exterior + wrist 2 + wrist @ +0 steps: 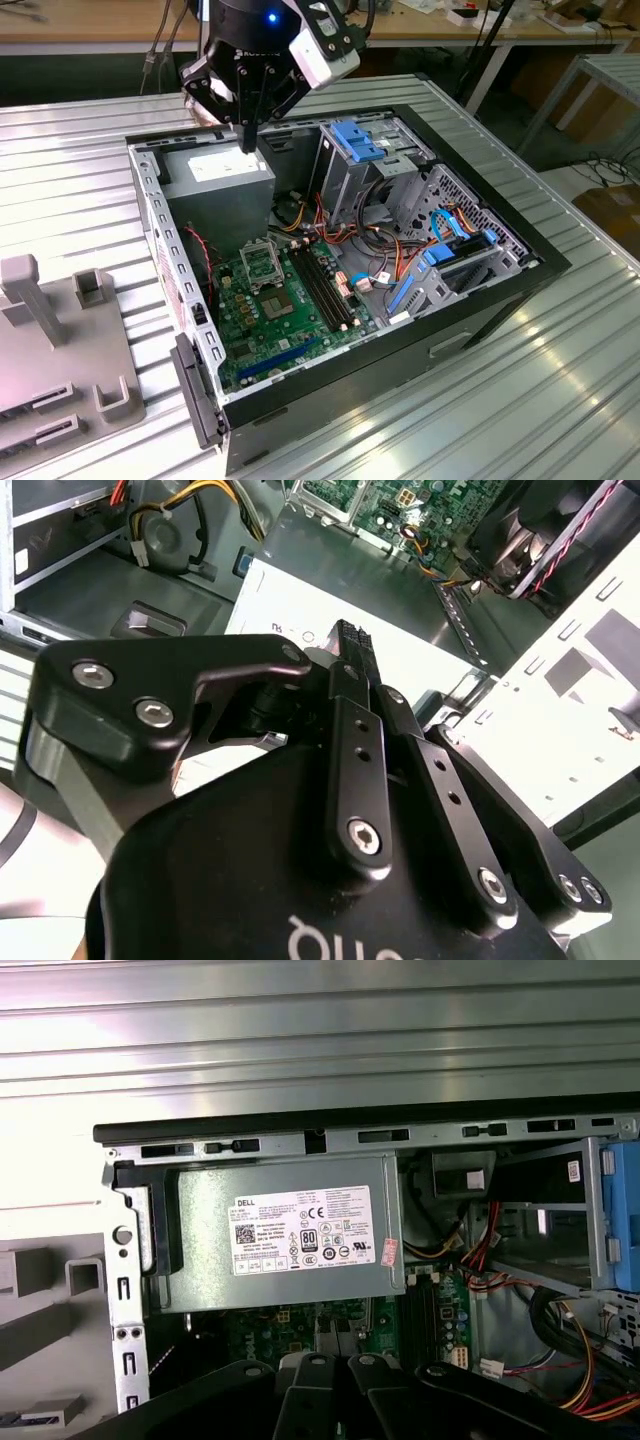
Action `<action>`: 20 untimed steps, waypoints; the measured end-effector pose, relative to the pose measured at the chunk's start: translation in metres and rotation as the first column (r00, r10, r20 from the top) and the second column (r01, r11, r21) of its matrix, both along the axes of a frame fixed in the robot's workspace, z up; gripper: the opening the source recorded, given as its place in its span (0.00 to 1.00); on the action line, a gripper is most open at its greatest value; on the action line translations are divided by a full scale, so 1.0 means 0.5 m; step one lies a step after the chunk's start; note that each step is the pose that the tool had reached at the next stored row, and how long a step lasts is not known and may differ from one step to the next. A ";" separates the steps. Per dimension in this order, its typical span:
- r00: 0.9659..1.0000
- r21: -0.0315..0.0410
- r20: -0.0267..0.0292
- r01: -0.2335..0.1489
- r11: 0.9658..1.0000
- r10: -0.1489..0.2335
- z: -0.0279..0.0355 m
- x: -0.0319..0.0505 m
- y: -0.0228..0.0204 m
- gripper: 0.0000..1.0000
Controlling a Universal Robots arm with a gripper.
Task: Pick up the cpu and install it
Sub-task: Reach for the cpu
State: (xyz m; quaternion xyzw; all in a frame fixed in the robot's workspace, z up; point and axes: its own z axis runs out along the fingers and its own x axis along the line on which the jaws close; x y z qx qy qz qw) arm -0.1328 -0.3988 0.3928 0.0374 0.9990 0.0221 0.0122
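The gripper (248,142) is hanging above the grey power supply (220,185) inside the open computer case (540,262) on the ribbed surface (560,400) — its fingers (345,660) are pressing together. Where the cpu is lying, I cannot tell.

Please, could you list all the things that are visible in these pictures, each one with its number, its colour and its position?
table: one, silvery ribbed metal, under everything.
computer case: one, black, open, lying on the table.
power supply: one, grey, in the case's far corner.
motherboard: one, green, on the case floor.
socket: one, metal frame with dark centre, on the motherboard.
drive brackets: several, blue, on the case's side at the exterior view's right.
cables: many, red, yellow and orange, between power supply and brackets.
fixture: one, grey, on the table at the exterior view's left.
pincer: one, black, shut, above the power supply.
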 end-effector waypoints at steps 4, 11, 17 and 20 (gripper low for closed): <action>1.000 0.000 0.000 0.000 1.000 0.000 0.000 -0.002 0.0000 0.11; 1.000 0.000 0.000 0.000 1.000 0.000 -0.001 -0.005 0.0000 0.11; 1.000 0.000 -0.001 0.000 1.000 0.000 -0.001 -0.009 0.0000 0.11; 1.000 0.000 -0.001 0.000 1.000 0.000 -0.001 -0.010 0.0000 0.11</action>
